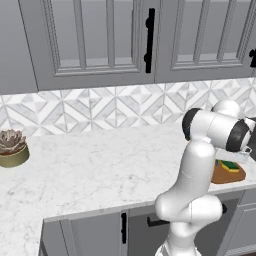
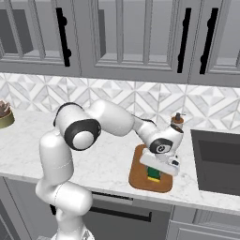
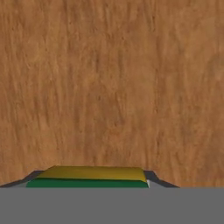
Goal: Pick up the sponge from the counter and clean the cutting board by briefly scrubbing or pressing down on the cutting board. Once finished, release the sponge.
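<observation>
- Closest to the hand camera, the sponge (image 3: pixel 89 177) sits wedged between the two dark finger tips, yellow layer behind green, with the reddish wood grain of the cutting board (image 3: pixel 113 87) right behind it.
- From the right base view, the gripper (image 2: pixel 153 174) points down over the board, clenched on the sponge's sides; the sponge looks pressed on the board, though contact is hard to confirm.
- That same view shows the whole board lying near the front edge of the white marble bench (image 2: pixel 108 159), a small brown soap bottle (image 2: pixel 177 120) behind it and a dark sink (image 2: pixel 218 159) just beside it.
- From the left base view, the arm's elbow hides most of the board; a potted succulent (image 1: pixel 12 147) stands well apart on the bench.
</observation>
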